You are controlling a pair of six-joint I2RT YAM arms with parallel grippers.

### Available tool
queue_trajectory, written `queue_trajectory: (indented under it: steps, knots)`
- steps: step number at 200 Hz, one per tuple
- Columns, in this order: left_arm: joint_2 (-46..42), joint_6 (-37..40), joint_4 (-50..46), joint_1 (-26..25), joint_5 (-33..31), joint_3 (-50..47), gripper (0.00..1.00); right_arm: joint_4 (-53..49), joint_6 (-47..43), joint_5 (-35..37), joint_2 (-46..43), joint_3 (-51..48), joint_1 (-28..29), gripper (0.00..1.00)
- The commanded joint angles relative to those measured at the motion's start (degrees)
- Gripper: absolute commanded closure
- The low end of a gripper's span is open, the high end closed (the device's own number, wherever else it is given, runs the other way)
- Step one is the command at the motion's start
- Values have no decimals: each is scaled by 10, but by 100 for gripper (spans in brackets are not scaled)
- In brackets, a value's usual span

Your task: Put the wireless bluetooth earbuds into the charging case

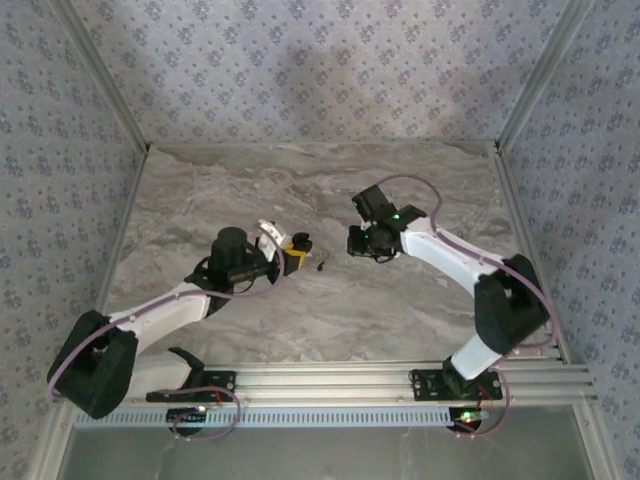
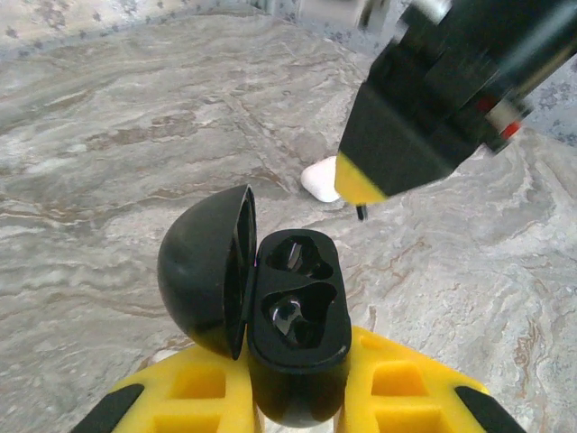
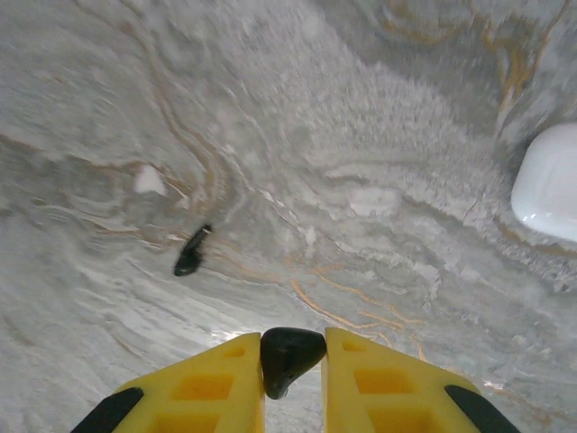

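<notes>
Earbud (image 3: 290, 354) half-hidden, pinched in right gripper (image 3: 293, 347); left gripper (image 2: 296, 365) clamps open charging case (image 2: 297, 289), base cut off.

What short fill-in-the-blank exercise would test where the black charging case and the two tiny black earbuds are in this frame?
The left gripper is shut on the glossy black charging case, whose lid stands ____.
The right gripper pinches one tiny black earbud; the other earbud lies on the marble-patterned ____.
The smooth rounded object near them is ____ in colour.
Missing: open; table; white.
</notes>
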Motion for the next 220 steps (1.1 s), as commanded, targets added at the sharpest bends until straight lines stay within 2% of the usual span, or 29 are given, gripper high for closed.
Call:
queue_trajectory:
  steps: [1, 42, 71, 160, 220]
  knots:
    - [35, -8, 86, -17, 10, 12, 91, 55, -23, 21, -64, -36, -2, 79]
    - [113, -12, 141, -44, 23, 60, 91, 111, -45, 21, -174, -86, -2, 79]
    - [149, -16, 169, -59, 43, 89, 92, 138, -61, 10, -213, -103, 1, 79]
    - [170, -19, 187, -77, 55, 116, 92, 202, -91, -55, -232, -120, 9, 79]
    - [160, -19, 189, -78, 53, 119, 92, 217, -86, -59, -228, -126, 18, 79]
